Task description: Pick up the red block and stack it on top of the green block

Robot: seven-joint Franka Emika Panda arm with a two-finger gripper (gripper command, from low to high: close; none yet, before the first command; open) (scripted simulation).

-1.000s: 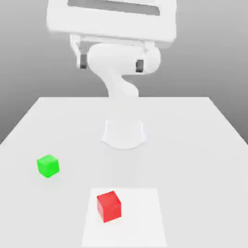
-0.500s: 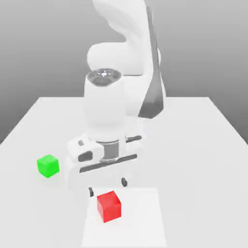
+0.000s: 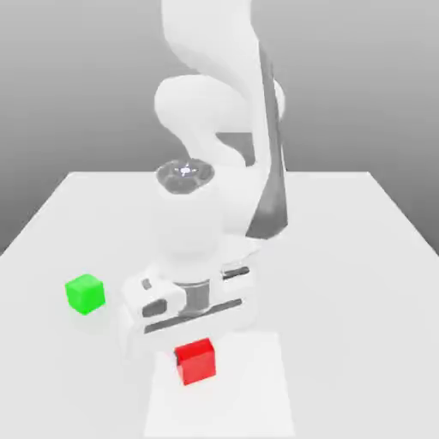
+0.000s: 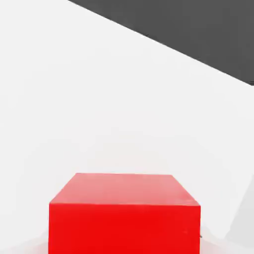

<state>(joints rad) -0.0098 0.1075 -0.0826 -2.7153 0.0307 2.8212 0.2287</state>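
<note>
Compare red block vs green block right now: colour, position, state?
The red block is glossy red; the green block is bright green. Red is near the table's front edge directly under the hand; green stands apart toward the exterior view's left, with nothing over it. The hand has closed on red; green is untouched. Both are plain cubes of about equal size, green resting on the white table, red held just above it.

white arm (image 3: 214,129) folded forward and down, hand low over the table, jaws closed
</note>
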